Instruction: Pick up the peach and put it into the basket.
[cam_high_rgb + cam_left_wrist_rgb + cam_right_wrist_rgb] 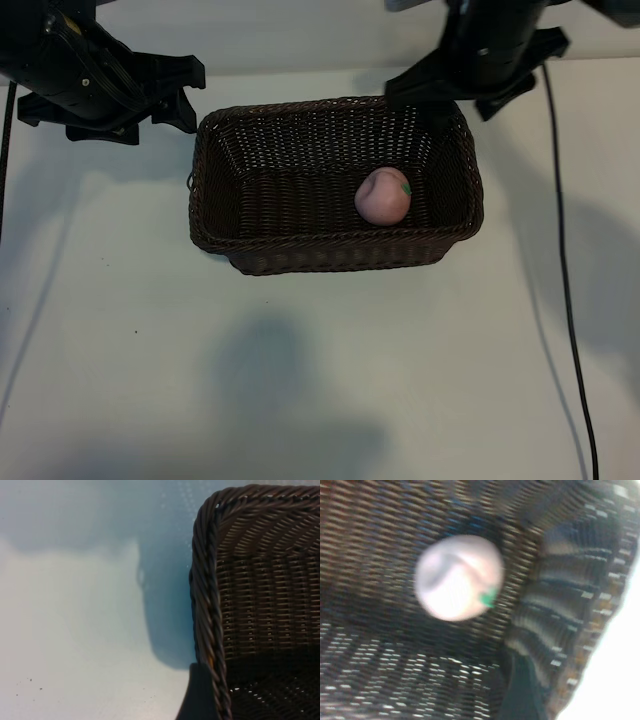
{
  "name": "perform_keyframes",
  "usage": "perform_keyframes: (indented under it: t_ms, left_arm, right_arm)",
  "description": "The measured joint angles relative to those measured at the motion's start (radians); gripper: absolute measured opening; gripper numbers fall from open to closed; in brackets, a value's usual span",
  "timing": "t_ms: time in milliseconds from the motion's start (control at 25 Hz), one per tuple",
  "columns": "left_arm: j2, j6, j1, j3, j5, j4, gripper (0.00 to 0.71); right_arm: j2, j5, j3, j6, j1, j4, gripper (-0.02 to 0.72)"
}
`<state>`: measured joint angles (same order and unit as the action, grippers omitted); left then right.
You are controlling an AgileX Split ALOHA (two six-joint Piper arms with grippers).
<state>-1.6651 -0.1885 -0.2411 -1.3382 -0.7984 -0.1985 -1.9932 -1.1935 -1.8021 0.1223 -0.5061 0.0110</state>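
White table (120, 380), basket (330, 255), peach (382, 196) inside, claws cropped.

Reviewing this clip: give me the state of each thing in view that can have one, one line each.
peach: lying free on the basket floor, near its right end, nothing holding it.
basket: upright on the table, holding only the peach.
right hand: open, above the basket's far right corner.
left hand: open, beside the basket's far left corner, holding nothing.

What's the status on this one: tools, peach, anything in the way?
Right tool over basket's far right corner, empty. Left tool parked beside basket's far left corner, empty. Peach lying inside basket, right end. Nothing in the way.
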Motion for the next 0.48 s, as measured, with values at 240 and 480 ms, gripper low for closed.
perform_keyframes:
  t_ms: [240,480]
  left_arm:
    - [0.0,-0.001,0.0,0.0,0.0,0.0,0.553]
    - [0.0,-0.001,0.0,0.0,0.0,0.0,0.553]
  right_arm:
    - [0.0,-0.024,0.0,-0.02,0.073,0.006,0.547]
    - [0.0,-0.026,0.0,-0.028,0.113,0.007,0.547]
